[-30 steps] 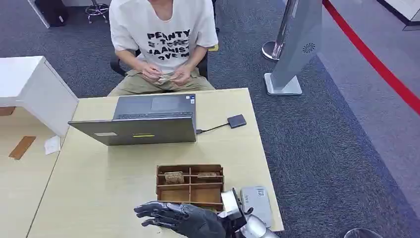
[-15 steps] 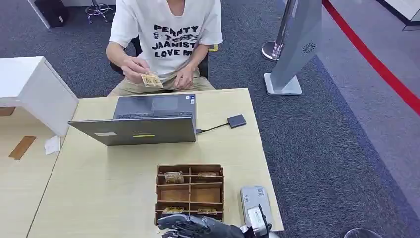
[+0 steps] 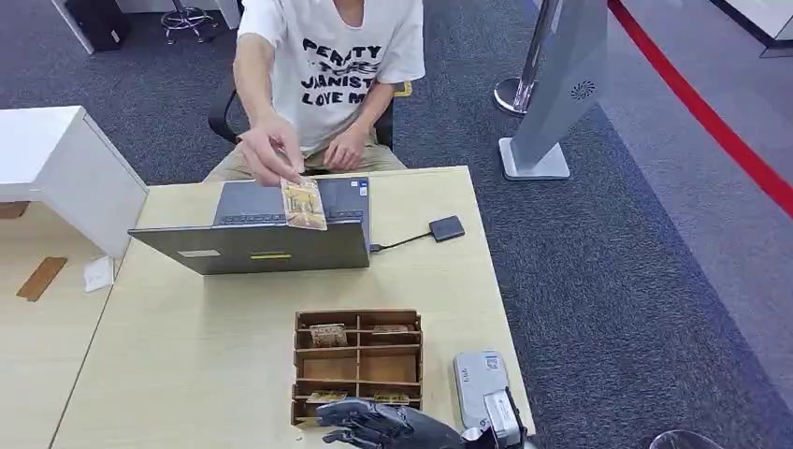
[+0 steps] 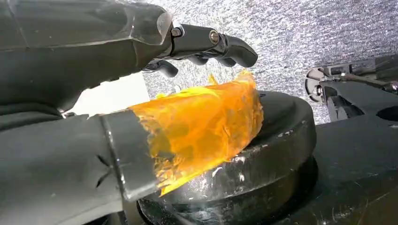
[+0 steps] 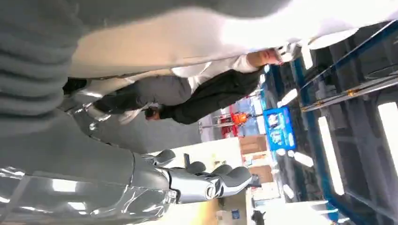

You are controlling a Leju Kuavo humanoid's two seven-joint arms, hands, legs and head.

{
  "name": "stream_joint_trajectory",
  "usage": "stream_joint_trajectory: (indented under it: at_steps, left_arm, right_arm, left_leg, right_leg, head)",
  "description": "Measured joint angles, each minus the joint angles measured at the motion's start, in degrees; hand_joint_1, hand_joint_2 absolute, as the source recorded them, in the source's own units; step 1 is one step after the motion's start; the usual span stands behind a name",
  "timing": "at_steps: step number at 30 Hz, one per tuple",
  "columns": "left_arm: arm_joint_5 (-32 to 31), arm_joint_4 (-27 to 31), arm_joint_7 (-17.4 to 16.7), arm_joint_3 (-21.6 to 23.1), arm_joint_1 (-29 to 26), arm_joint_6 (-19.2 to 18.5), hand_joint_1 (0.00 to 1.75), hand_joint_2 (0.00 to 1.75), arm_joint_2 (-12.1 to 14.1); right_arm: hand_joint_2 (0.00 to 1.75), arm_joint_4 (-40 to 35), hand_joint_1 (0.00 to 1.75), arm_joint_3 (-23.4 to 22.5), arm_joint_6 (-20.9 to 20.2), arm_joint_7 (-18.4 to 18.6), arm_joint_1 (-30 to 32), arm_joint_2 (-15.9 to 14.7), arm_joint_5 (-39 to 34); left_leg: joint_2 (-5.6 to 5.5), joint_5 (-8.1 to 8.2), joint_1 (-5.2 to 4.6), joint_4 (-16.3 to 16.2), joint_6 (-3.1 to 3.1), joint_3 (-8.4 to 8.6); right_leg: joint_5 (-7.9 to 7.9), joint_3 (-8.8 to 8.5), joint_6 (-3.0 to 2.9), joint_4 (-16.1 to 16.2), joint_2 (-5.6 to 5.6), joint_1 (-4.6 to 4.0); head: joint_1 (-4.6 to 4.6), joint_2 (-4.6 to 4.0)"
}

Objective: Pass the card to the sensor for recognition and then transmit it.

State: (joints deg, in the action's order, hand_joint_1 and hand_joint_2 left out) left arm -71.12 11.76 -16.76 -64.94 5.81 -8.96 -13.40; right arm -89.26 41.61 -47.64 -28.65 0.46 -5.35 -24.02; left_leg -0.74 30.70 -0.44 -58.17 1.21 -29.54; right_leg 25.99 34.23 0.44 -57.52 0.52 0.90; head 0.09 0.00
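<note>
My right hand [image 3: 379,426] is at the bottom edge of the head view, just below the centre, palm down, with the dark fingers spread and reaching toward the left. It holds nothing. In the right wrist view the fingers [image 5: 220,178] are also stretched out and apart, with no object between them. My left hand [image 4: 206,42] hangs down over the floor; its fingers are loosely extended and I see nothing in them.

The card [image 3: 303,203] is in the upper middle of the head view, in the person's hand [image 3: 269,150], held out over the laptop [image 3: 271,245] toward me. It is well apart from my right hand, with the wooden tray [image 3: 358,360] lying between. The grey sensor [image 3: 482,382] lies at the lower right, just beside the tray and close to my wrist.

I judge that the step now is to receive the card. To do it well I should lift the right hand over the tray without touching its walls, keep the fingers apart until the card's lower edge is between thumb and fingers, and then close on the free part, away from the person's fingers. The card is thin, so a light, flat pinch is better than a strong one.
</note>
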Motion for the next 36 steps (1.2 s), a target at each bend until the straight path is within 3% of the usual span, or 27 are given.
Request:
stream_joint_trajectory:
  at_steps: [1,4,8,16,21,23,27,30,36]
  left_arm:
    - [0.0,0.0,0.0,0.0,0.0,0.0,0.0,0.0,0.0]
    - [0.3,0.0,0.0,0.0,0.0,0.2,0.0,0.0,0.0]
    - [0.3,0.0,0.0,0.0,0.0,0.7,0.0,0.0,0.0]
    - [-1.1,0.0,0.1,0.2,0.0,1.2,0.0,0.0,-0.1]
    - [-1.9,0.0,0.1,0.8,0.0,1.2,0.0,0.0,-0.3]
    - [-2.1,0.0,0.1,1.0,0.0,1.2,0.0,0.0,-0.4]
    - [-2.4,0.0,2.4,1.6,0.0,-1.3,0.0,0.0,0.0]
    - [-3.2,0.0,2.5,2.3,0.0,-2.0,0.0,0.0,0.3]
    - [-4.2,0.0,1.9,3.6,0.3,-2.3,0.0,0.0,0.4]
  right_arm:
    - [1.75,-0.2,0.0,-0.5,2.2,0.8,0.2,0.0,1.2]
    - [1.75,-1.7,0.0,-2.3,13.6,2.9,0.3,0.0,7.4]
    - [1.75,-4.5,0.0,-4.1,26.0,3.2,-0.8,0.0,16.6]
    - [1.75,-13.1,0.0,-4.4,58.8,3.7,-4.8,0.0,44.4]
    - [1.75,-14.8,0.0,-3.4,72.0,5.0,-6.3,0.2,56.9]
    - [1.75,-14.9,0.0,-3.1,75.8,5.6,-6.8,0.2,60.2]
    - [1.75,-14.8,0.0,-2.1,79.8,8.0,-8.3,0.2,66.3]
    - [1.75,-13.6,0.0,-1.2,83.4,11.9,-10.4,0.6,73.6]
    - [1.75,-9.4,0.0,0.6,83.5,16.4,-15.5,2.2,81.4]
  left_leg:
    - [0.0,0.0,0.0,0.0,0.0,0.0]
    - [0.0,0.0,0.0,0.0,0.0,-0.01]
    - [0.0,0.0,-0.01,0.0,0.0,-0.01]
    - [0.0,-0.01,0.0,0.0,0.0,0.0]
    - [-0.01,-0.01,0.0,0.0,0.0,-0.01]
    - [-0.01,-0.01,0.0,0.0,0.0,-0.01]
    - [-0.01,-0.01,0.0,0.0,0.0,-0.01]
    - [0.01,-0.01,0.01,0.0,0.0,0.0]
    - [-0.01,-0.03,0.02,0.0,0.0,0.0]
  right_leg:
    - [0.0,0.0,0.0,0.0,0.0,0.01]
    - [-0.01,-0.01,0.0,0.0,0.0,0.01]
    - [-0.02,-0.01,0.0,0.0,0.0,0.01]
    - [-0.02,-0.01,-0.01,0.0,0.0,0.0]
    - [-0.02,-0.01,-0.01,0.0,0.0,0.0]
    - [-0.02,-0.01,-0.01,0.0,0.0,0.01]
    - [-0.03,-0.01,-0.01,0.0,0.0,0.01]
    - [-0.04,-0.02,-0.02,0.0,0.0,0.01]
    - [-0.04,-0.02,-0.03,0.0,0.0,0.0]
  head:
    - [0.0,0.0]
    - [0.0,0.0]
    - [-0.02,0.0]
    - [0.0,0.0]
    - [0.0,0.0]
    - [0.0,0.0]
    - [0.0,0.0]
    - [0.0,0.0]
    - [0.0,0.0]
